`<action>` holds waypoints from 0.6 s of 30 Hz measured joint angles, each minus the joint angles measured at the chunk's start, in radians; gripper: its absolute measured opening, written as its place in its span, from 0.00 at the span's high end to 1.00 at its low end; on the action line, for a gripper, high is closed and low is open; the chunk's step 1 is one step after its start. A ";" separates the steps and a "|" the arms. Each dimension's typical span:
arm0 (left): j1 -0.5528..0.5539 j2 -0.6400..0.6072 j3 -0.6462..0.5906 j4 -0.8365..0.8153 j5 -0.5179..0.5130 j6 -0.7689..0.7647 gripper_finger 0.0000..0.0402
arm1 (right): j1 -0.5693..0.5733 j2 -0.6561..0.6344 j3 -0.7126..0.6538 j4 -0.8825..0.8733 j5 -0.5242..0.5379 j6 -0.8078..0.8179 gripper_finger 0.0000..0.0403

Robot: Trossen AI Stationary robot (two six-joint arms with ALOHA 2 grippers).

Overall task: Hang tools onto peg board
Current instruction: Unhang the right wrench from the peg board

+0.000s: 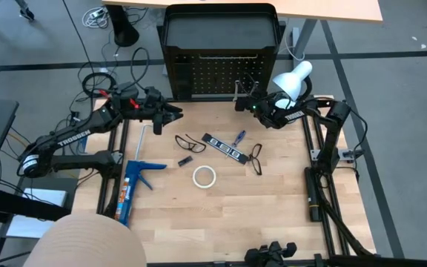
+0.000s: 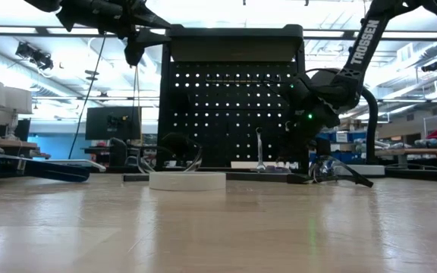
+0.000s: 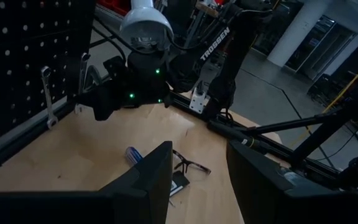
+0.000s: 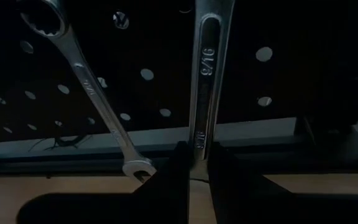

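The peg board (image 1: 221,74) stands upright at the top centre of the high view, at the far edge of the table (image 1: 221,215).

The right gripper (image 1: 245,101) sits at the upper right of centre in the high view, directly in front of the board's lower right part. Its fingers are nearly together and clamp the shaft of a silver wrench (image 4: 207,81), which stands close to vertical against the board in the right wrist view. A second wrench (image 4: 89,87) hangs tilted on the board just beside the held one, in the upper left of that frame. In the low view the held wrench (image 2: 259,152) appears right of centre, upright in front of the board.

The left gripper (image 1: 175,113) is at the upper left of centre in the high view, above the table near the board's lower left corner. Its fingers (image 3: 142,183) stand moderately apart and hold nothing.

Remaining tools lie on the table in the centre of the high view: a white tape ring (image 1: 204,176), a black strip with white marks (image 1: 222,147), a blue-handled screwdriver (image 1: 238,137) just right of the strip, one pair of black-framed glasses left of the strip, and another pair (image 1: 257,157) to its right. A blue caulking gun (image 1: 133,184) lies at the left edge of the table. A white lamp (image 1: 293,80) stands right of the board
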 joint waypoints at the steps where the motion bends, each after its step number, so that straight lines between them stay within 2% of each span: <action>1: 0.000 0.000 0.000 0.000 0.000 -0.001 0.61 | 0.000 0.000 0.000 0.001 0.000 -0.001 0.89; 18: 0.000 0.000 0.000 -0.002 0.000 -0.003 0.61 | -0.001 -0.007 0.000 -0.003 -0.024 0.016 0.89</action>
